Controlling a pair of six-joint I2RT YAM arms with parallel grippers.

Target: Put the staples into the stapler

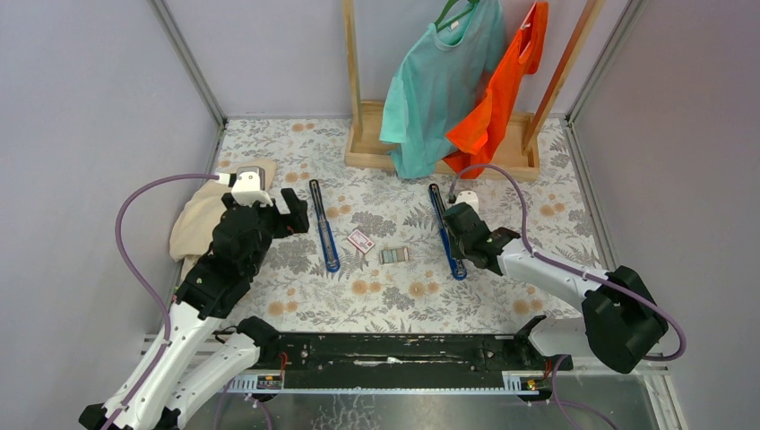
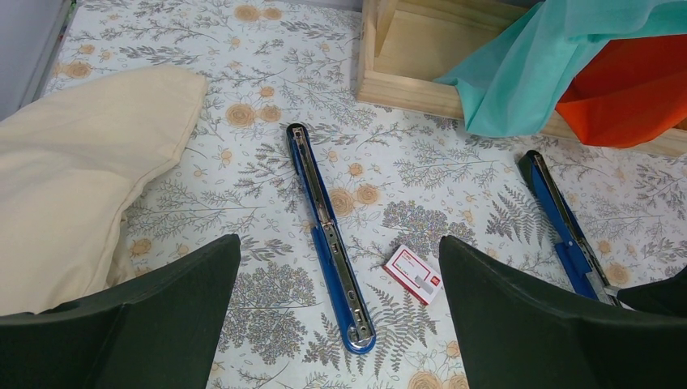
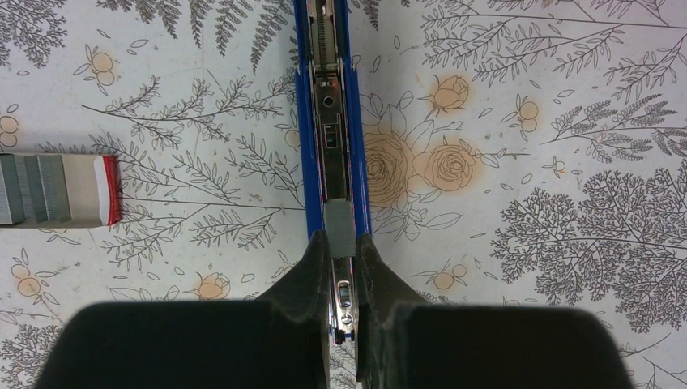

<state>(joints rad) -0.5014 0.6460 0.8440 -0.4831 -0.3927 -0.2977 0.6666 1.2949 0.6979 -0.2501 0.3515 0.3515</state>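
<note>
Right wrist view: staples [image 3: 339, 223] at the channel, not yet released.
My right claw [image 3: 340, 245] pinches the staples over the open blue stapler [image 3: 330, 97] rail; left claw [image 2: 339, 247] gapes wide, empty. I judge releasing and closing remain.

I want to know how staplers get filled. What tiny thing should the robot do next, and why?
Probably ease the right gripper straight down and let go. It pinches the staples, a small grey block, right over the open metal channel of the blue stapler, lined up with it. I cannot tell whether the block already sits in the channel.
</note>
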